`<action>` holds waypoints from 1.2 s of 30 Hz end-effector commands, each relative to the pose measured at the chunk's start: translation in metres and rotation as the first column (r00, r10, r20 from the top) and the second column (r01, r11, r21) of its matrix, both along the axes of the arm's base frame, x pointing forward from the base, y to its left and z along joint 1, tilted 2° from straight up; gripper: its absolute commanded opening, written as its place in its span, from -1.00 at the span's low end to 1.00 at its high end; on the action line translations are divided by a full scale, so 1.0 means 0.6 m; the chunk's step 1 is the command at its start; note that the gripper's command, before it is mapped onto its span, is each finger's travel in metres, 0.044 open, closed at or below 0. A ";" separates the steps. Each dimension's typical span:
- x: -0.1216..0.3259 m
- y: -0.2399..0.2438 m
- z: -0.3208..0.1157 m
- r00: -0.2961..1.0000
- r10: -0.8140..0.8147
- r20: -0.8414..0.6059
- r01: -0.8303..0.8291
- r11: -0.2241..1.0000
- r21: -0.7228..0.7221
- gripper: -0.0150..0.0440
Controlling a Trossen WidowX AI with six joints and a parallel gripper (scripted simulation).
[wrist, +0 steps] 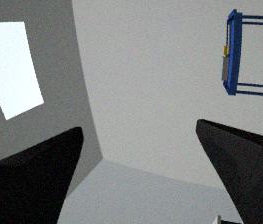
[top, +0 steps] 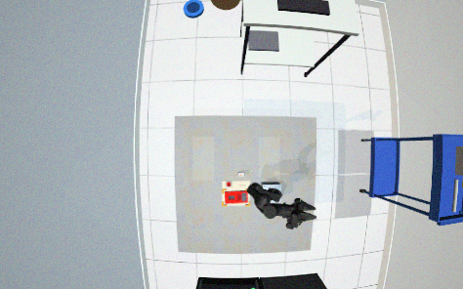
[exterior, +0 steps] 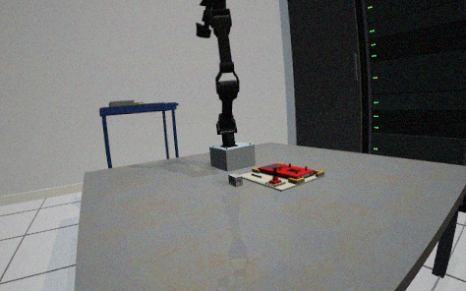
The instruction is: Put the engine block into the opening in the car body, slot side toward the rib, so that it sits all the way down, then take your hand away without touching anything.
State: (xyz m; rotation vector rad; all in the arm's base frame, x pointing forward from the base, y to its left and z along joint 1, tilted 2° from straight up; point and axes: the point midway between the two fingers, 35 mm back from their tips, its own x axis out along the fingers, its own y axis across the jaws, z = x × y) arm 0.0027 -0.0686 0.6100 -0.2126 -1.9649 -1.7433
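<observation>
The red car body (top: 235,191) (exterior: 281,170) lies on a cream board with orange corners, beside the arm's base; a dark patch in its top looks like the opening. The rib and its side are too small to make out. A small grey block (top: 240,174) (exterior: 236,180), apparently the engine block, sits on the table just off the board, apart from the car body; its slot cannot be made out. My gripper (top: 314,212) (wrist: 140,129) is open and empty, raised high and pointing away from the board. It is above the top edge of the exterior view.
The cream board (top: 240,185) (exterior: 281,187) also carries a small upright red piece (top: 229,185) (exterior: 275,178). The arm stands on a grey box (exterior: 232,158) on the table (top: 204,225) (exterior: 171,236). A blue cart (top: 385,166) (exterior: 139,109) (wrist: 235,55) stands well beyond the table.
</observation>
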 end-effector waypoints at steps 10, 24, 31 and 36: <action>-0.034 0.020 -0.005 0.992 -0.123 0.025 0.122 0.992 0.034 1.00; -0.171 0.133 -0.044 0.843 -0.497 0.209 0.499 0.866 0.047 1.00; -0.204 0.219 -0.074 0.693 -0.656 0.301 0.672 0.738 0.060 1.00; -0.214 0.289 -0.102 0.564 -0.737 0.373 0.772 0.631 0.078 1.00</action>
